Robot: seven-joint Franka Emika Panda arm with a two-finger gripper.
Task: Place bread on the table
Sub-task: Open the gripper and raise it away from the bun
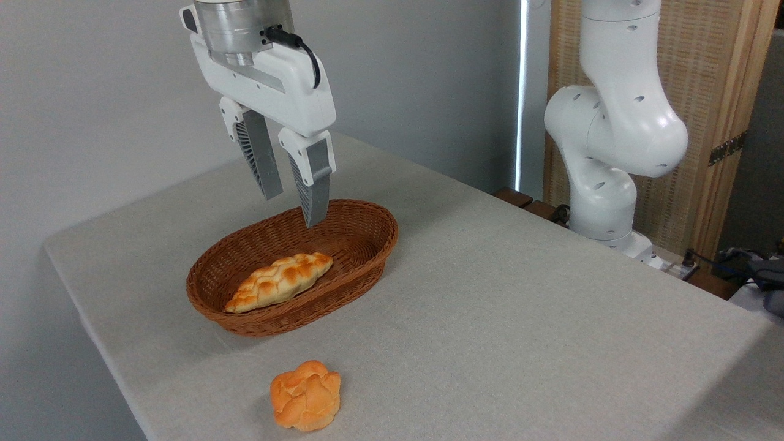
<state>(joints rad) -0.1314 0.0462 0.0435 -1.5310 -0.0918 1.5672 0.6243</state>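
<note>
The bread (pixel 305 395), a small round orange-golden bun with a knotted top, lies on the light grey table (pixel 520 318) near its front edge, just in front of the wicker basket. My gripper (pixel 294 211) hangs well above and behind it, over the far part of the basket, with its fingers pointing down. The fingers are open and nothing is between them.
A brown oval wicker basket (pixel 361 260) stands left of centre and holds a longer, pale braided loaf (pixel 280 282). The arm's white base (pixel 603 202) rises at the table's far right edge. Cables and dark gear (pixel 759 269) lie beyond the right corner.
</note>
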